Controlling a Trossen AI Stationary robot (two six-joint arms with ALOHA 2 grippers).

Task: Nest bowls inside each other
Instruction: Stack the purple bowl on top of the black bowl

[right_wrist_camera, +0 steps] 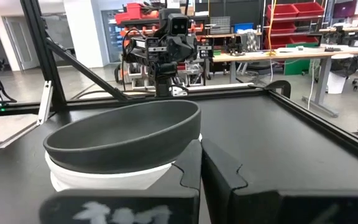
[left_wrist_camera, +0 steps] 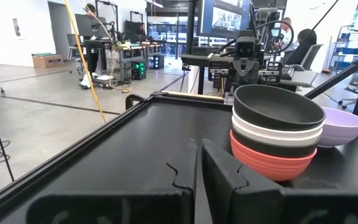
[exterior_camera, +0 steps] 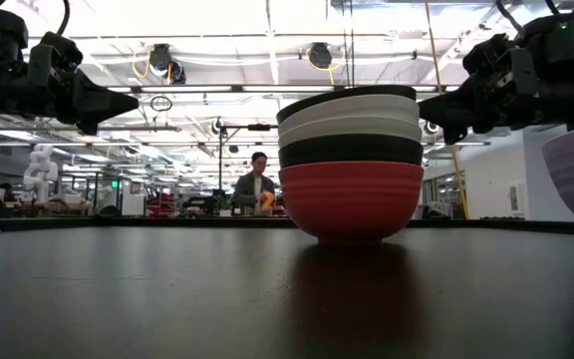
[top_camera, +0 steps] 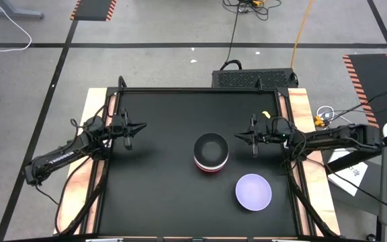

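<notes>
A stack of nested bowls (top_camera: 211,153) stands mid-table, its red bottom bowl (exterior_camera: 352,199) resting on the black tabletop, with a black bowl, white bowls and a black top bowl (left_wrist_camera: 277,106) in it. A pale lavender bowl (top_camera: 253,191) sits alone, nearer the front right. My left gripper (top_camera: 142,126) hangs shut above the table's left part, well clear of the stack. My right gripper (top_camera: 236,136) is also shut. It hovers level just right of the stack's top rim (right_wrist_camera: 123,134), and the high view shows a small gap between them.
The black tabletop (top_camera: 153,195) has a raised dark frame around it (top_camera: 200,90). Bare surface lies left of and in front of the stack. A person (exterior_camera: 256,184) sits in the room far beyond the table.
</notes>
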